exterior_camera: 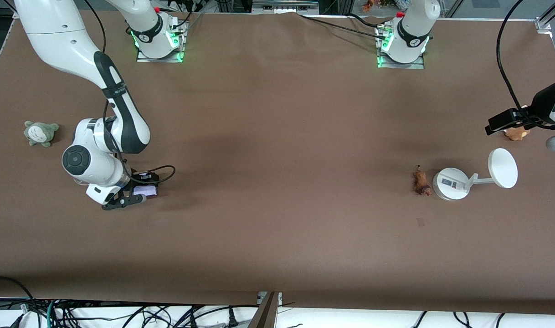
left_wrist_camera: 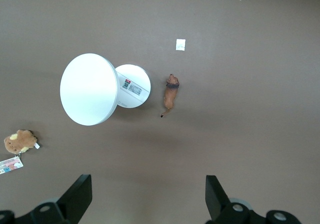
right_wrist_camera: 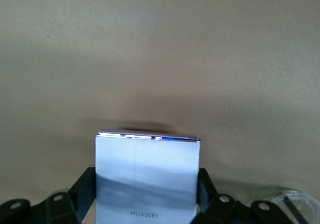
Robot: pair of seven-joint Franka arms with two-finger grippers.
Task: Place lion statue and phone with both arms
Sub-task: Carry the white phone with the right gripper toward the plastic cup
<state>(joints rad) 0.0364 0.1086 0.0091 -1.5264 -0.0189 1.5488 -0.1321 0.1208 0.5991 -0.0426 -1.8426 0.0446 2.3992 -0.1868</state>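
My right gripper (exterior_camera: 138,195), low at the frame's lower left, had its jaws pinching the phone (right_wrist_camera: 147,176) by its edges; that slim hold could slip. My left gripper (left_wrist_camera: 148,196), jaws spread, hung above the lion statue (exterior_camera: 421,181) lying on the surface (exterior_camera: 277,218) beside the stand (exterior_camera: 450,183), which a careless descent might knock.

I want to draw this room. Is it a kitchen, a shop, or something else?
Probably a robot lab. Two white arms are bolted to a brown-covered table, loose cables trail along its edge, and small test items lie about: a lion statue, a phone, a plush toy.
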